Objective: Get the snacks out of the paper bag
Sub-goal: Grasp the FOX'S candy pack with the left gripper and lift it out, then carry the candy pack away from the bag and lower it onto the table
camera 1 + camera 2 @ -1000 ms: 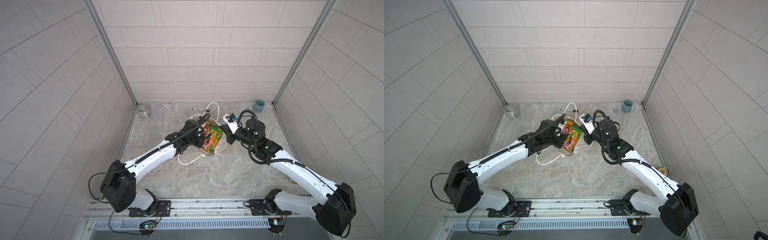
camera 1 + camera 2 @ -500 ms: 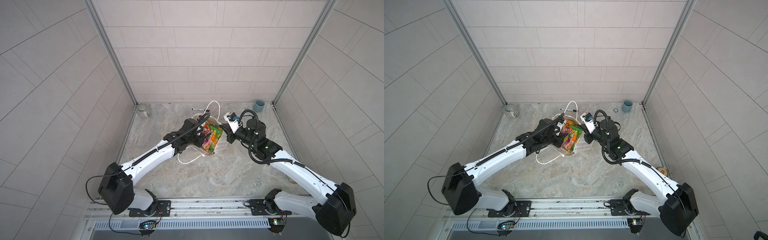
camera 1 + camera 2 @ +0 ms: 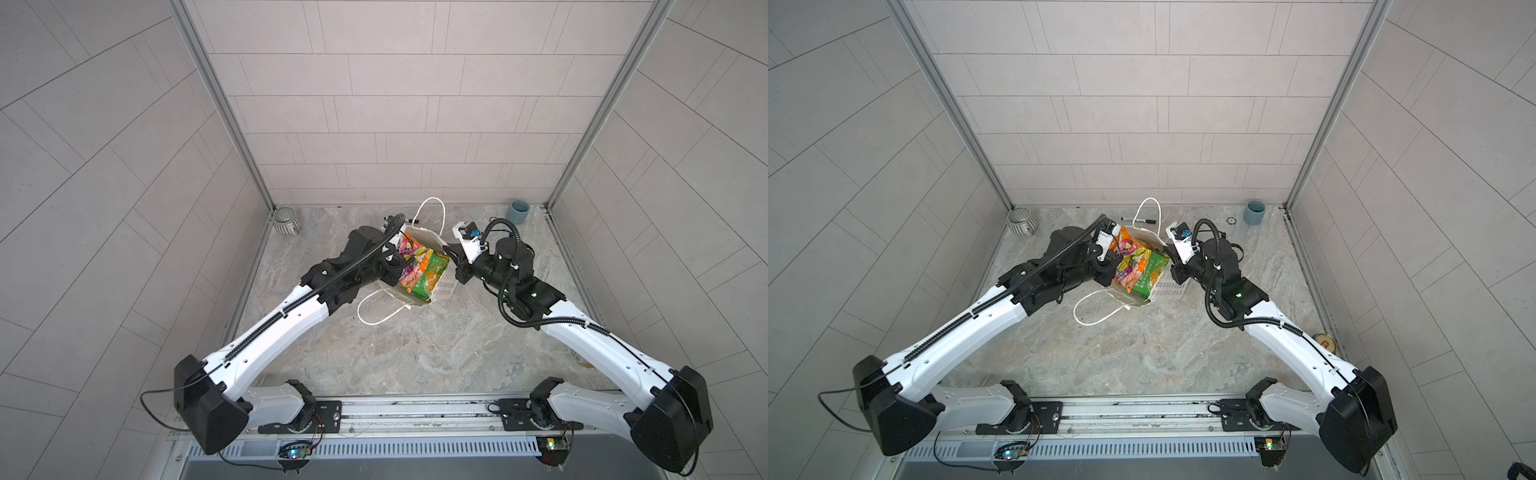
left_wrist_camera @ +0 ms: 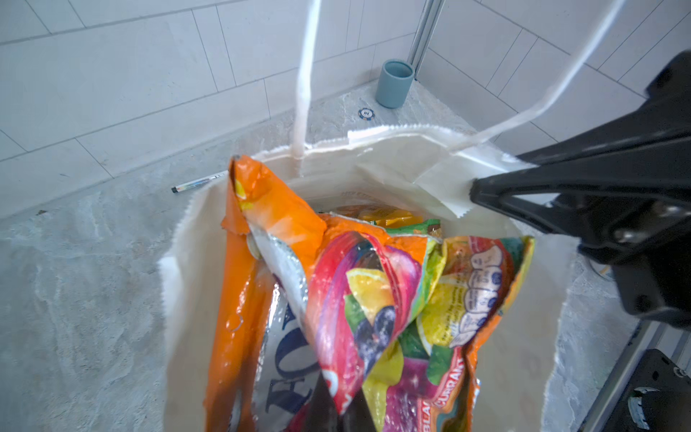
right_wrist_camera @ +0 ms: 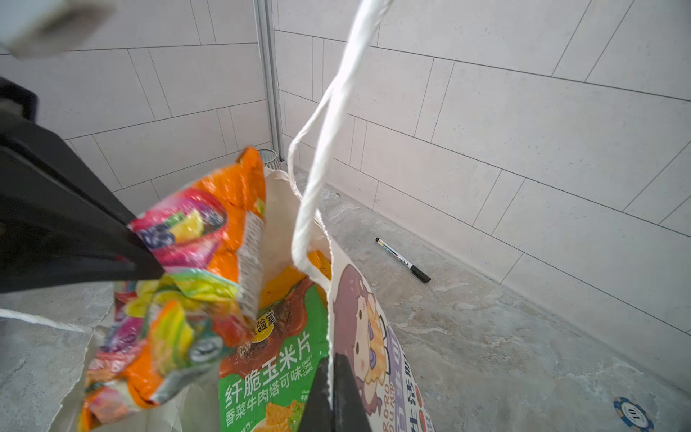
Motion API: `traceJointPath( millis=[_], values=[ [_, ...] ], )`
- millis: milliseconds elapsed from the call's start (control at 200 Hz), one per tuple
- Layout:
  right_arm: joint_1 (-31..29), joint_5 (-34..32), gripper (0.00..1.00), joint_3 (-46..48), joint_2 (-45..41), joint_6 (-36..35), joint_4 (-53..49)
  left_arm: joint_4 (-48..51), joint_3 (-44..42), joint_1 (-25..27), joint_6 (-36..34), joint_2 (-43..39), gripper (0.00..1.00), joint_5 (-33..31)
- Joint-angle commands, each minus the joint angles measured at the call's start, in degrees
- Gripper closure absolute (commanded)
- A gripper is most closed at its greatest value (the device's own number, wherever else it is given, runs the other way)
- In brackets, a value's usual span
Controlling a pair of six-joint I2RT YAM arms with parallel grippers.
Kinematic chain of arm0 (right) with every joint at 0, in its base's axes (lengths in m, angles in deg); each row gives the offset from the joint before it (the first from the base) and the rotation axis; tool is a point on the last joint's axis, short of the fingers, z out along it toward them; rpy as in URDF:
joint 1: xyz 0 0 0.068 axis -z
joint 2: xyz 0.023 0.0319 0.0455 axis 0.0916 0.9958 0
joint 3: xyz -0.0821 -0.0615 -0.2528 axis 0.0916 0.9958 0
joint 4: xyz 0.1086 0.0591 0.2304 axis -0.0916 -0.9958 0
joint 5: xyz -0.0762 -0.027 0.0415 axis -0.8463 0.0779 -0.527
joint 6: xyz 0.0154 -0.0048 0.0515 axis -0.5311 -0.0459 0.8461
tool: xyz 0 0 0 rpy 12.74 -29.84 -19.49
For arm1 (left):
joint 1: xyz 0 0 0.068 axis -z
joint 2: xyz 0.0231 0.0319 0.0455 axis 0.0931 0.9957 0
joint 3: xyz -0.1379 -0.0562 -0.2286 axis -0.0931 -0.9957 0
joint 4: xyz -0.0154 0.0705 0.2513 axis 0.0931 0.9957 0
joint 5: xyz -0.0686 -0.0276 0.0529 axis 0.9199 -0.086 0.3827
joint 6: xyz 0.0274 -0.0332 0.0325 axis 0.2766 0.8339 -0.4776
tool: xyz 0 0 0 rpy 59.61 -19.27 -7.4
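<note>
I have the right gripper (image 5: 331, 389) clamped on the paper bag (image 3: 424, 241) rim, mid-table toward the far wall, bracing it open. The left gripper (image 4: 338, 407) pinches 1 orange-and-magenta packet (image 4: 355, 299), half out of the mouth. The green corn-chip packet (image 5: 269, 374) sits inside.

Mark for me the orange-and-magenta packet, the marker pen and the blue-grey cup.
orange-and-magenta packet (image 4: 366, 299): left wrist view, on its crumpled fruit-printed face.
marker pen (image 5: 402, 260): right wrist view, middle of the barrel.
blue-grey cup (image 4: 394, 89): left wrist view, on its outer wall.
</note>
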Motion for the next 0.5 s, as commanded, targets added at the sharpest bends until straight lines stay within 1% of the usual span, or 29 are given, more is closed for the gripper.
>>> traceJointPath(
  millis=[0, 60, 135, 235, 335, 495],
  values=[
    [0.09, -0.25, 1.00, 0.17, -2.52, 1.25, 3.83, 0.25, 4.78, 0.04, -0.46, -3.39, 1.00, -2.90],
    [0.13, -0.39, 1.00, 0.18, -2.69, 1.41, 3.76, 1.06, 6.90, -0.13, -0.48, -3.50, 1.00, -4.38],
    [0.12, -0.61, 1.00, 0.24, -2.87, 1.33, 3.63, 2.95, 10.29, -0.79, -0.26, -3.38, 1.00, -7.87],
    [0.10, -0.27, 1.00, 0.03, -2.96, 1.46, 3.16, 3.02, 13.38, -3.61, -0.27, -3.50, 1.00, -10.74],
    [0.10, -0.57, 1.00, 0.09, -3.48, 1.35, 2.69, 4.10, 16.37, -10.80, 0.44, -2.36, 1.00, -10.08],
    [0.17, -1.24, 1.00, 0.17, -4.09, 1.40, 2.37, 2.64, 16.09, -23.86, -1.00, 1.02, 1.00, -6.85]
  ],
)
